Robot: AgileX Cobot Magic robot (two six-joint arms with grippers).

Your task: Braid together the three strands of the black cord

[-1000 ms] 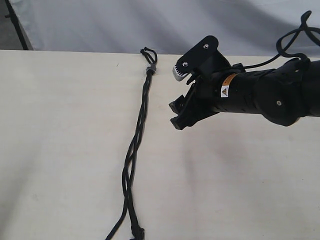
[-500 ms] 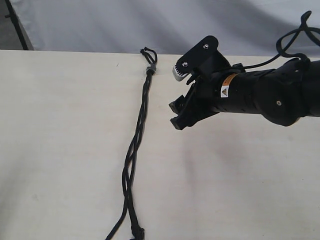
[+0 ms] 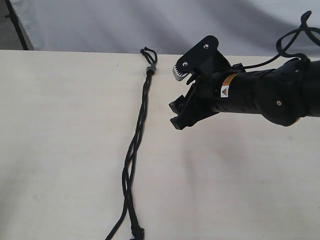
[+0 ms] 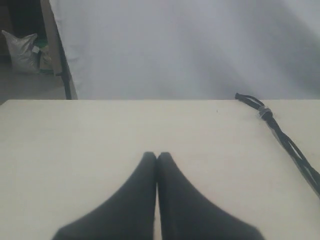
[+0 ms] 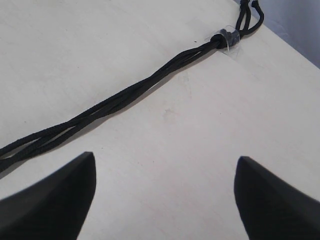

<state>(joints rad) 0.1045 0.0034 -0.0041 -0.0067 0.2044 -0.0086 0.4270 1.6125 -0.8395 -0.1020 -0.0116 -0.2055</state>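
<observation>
1. Thin black cord (image 3: 136,145) of three matte strands is laid lengthwise on the pale wooden table (image 3: 60,150), left of centre in the exterior view; its far end is bound by a small grey band (image 3: 150,68) with short loops (image 3: 148,52) at the table's back edge.
2. Loose crossings are seen along most of the three strands (image 5: 125,97), and their near ends run off the lower edge of the exterior view, so the braid is judged largely formed but slack.
3. The cord is not touched by either gripper.
4. The right gripper (image 3: 176,96) is held above the table, beside the upper part of the cord, with its jaws spread wide and nothing between them.
5. The left gripper (image 4: 157,156) is kept well apart from the cord, its black fingers pressed together on nothing.
6. Next, a single free strand near the lower end would need to be picked out and crossed over, without the others being dragged.
</observation>
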